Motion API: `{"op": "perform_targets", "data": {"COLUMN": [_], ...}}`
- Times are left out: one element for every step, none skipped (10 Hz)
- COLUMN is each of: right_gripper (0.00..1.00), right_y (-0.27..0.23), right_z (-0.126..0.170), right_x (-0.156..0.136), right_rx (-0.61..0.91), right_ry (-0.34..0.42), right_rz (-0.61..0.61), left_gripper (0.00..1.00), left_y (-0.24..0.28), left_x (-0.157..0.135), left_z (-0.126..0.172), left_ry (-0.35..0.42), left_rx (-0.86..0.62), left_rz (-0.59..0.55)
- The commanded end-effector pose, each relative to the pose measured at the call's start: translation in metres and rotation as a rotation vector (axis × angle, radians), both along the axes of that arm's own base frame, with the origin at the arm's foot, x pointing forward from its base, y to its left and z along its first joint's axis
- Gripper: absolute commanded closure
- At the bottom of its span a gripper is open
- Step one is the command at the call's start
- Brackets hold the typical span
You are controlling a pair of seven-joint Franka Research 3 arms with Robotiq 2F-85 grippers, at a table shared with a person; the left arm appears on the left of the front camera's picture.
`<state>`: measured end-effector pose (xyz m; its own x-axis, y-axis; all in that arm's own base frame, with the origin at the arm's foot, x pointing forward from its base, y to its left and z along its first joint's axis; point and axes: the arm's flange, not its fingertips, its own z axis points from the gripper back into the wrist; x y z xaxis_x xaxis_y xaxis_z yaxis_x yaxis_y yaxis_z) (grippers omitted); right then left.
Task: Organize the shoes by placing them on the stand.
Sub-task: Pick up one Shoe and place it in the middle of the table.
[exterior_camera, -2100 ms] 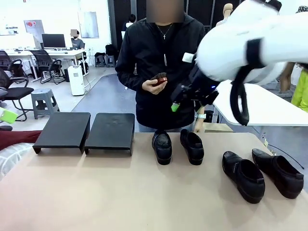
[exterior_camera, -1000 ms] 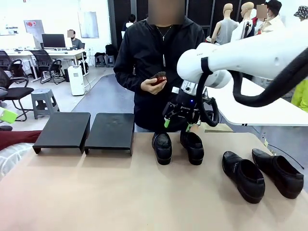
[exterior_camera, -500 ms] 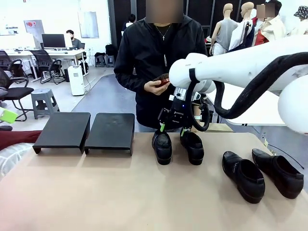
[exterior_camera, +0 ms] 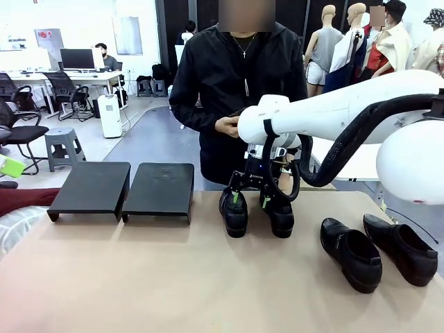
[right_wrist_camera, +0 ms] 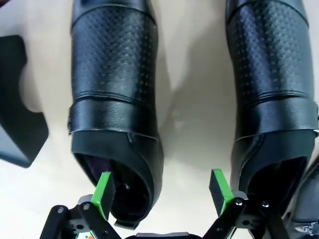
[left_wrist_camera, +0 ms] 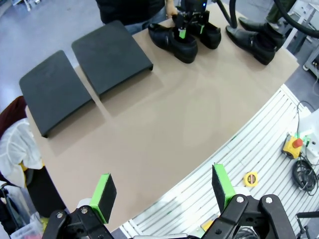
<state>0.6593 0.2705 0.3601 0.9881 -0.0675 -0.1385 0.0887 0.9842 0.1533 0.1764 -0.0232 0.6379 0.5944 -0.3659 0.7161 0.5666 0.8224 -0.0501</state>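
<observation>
Glossy black shoes point(right_wrist_camera: 114, 74) with dotted perforated toes, matte-black stand point(exterior_camera: 90, 187), tan table point(exterior_camera: 173, 277).

Near half of the table point(exterior_camera: 173, 284) is bare, so there's an open lane to the left platform point(exterior_camera: 90, 186) and right platform point(exterior_camera: 161, 187) (nothing on top of either). The gap between the centre shoes point(exterior_camera: 234, 214) is narrow, and one finger of the right gripper point(exterior_camera: 251, 200) is over it. The right arm point(exterior_camera: 347, 104) and the person point(exterior_camera: 236, 90) block the far side; the right pair point(exterior_camera: 350, 253) crowds the right end.

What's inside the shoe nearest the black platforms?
The shoe shows dark purplish lining at its opening, one green pad of the right gripper over it. Toward the toe, the upper hides the rest.
</observation>
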Motion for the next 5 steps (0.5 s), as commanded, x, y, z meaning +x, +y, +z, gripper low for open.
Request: {"op": "perform_targets", "data": {"right_gripper": [0.00,0.59,1.00,1.00,1.00], "right_y": [0.009,0.013,0.015,0.016,0.016], "right_z": [0.001,-0.003,-0.005,-0.008,-0.011], "right_x": [0.005,0.005,0.005,0.006,0.007], "right_rx": [-0.047,-0.045,-0.030,-0.044,-0.067], "right_ry": [-0.043,-0.048,-0.059,-0.066,-0.079], "right_rz": [0.012,0.037,0.049,0.039,0.025], "left_gripper": [0.00,0.00,0.00,0.00,0.00], "left_y": [0.000,0.000,0.000,0.000,0.000], "left_x": [0.001,0.001,0.001,0.001,0.001], "left_z": [-0.001,-0.001,-0.001,-0.001,-0.001], "left_ry": [-0.006,-0.006,-0.006,-0.006,-0.006], "left_rx": [-0.010,-0.010,-0.010,-0.010,-0.010], "left_rz": [-0.005,-0.005,-0.005,-0.005,-0.005]}}
